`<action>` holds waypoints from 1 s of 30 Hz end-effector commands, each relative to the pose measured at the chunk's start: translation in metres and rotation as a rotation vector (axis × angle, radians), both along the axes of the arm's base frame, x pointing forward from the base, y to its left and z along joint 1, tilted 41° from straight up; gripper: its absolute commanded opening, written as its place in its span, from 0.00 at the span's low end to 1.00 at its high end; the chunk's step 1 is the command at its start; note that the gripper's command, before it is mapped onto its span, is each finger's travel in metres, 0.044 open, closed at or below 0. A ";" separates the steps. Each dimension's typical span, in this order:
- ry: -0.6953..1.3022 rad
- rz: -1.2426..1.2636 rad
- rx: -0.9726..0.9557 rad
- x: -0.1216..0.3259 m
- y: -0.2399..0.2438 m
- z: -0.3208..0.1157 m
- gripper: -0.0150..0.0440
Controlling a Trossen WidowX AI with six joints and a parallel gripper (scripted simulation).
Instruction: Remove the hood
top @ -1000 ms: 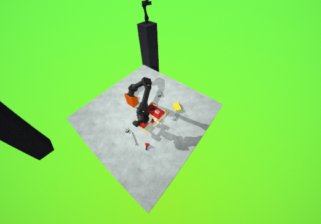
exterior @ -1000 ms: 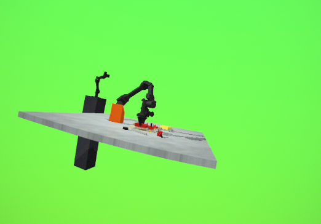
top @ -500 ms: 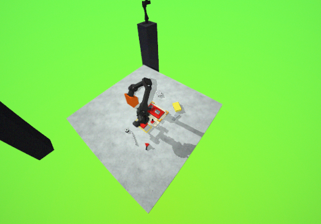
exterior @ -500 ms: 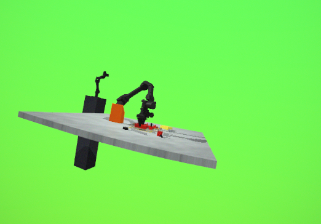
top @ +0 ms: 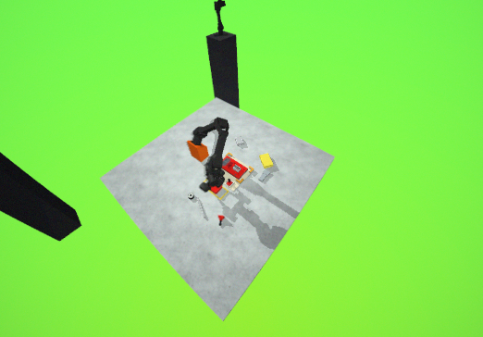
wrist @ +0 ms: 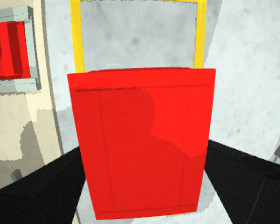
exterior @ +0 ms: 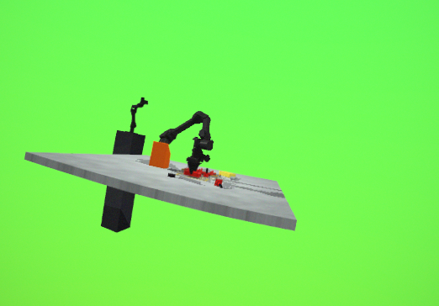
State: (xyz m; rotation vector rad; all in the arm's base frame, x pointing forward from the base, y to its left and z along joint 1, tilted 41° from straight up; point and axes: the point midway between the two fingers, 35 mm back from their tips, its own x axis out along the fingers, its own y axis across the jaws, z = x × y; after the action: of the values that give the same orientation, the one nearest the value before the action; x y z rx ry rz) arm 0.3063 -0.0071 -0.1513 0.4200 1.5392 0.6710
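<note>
The red hood [wrist: 142,175] [top: 216,190] is between the two black fingers in the wrist view. My gripper [wrist: 144,147] [exterior: 193,171] is shut on it, one finger at each side, pointing down. The marked area, a yellow outline [wrist: 200,37] [top: 223,198], shows beyond the hood's far edge; the hood hides its near part. Whether the hood touches the table cannot be told. The red toy car [top: 241,173] lies beside the arm on a beige board with orange corners, partly hidden by the arm.
A yellow block [top: 266,160] [exterior: 227,174] and a grey piece [top: 265,176] lie beyond the car. A red and black item [top: 221,218] [exterior: 219,182], a small black and white round thing [top: 191,195] and a thin grey tool [top: 202,208] lie on the marked area's other side.
</note>
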 end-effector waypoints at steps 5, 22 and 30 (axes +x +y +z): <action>-0.001 -0.006 0.004 0.000 0.003 -0.003 0.25; 0.000 0.001 0.001 -0.001 0.005 -0.005 0.61; 0.000 0.001 0.001 -0.001 0.005 -0.005 0.97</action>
State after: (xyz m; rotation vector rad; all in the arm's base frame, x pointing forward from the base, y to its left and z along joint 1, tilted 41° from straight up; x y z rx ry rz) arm 0.3054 -0.0019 -0.1569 0.4203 1.5398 0.6720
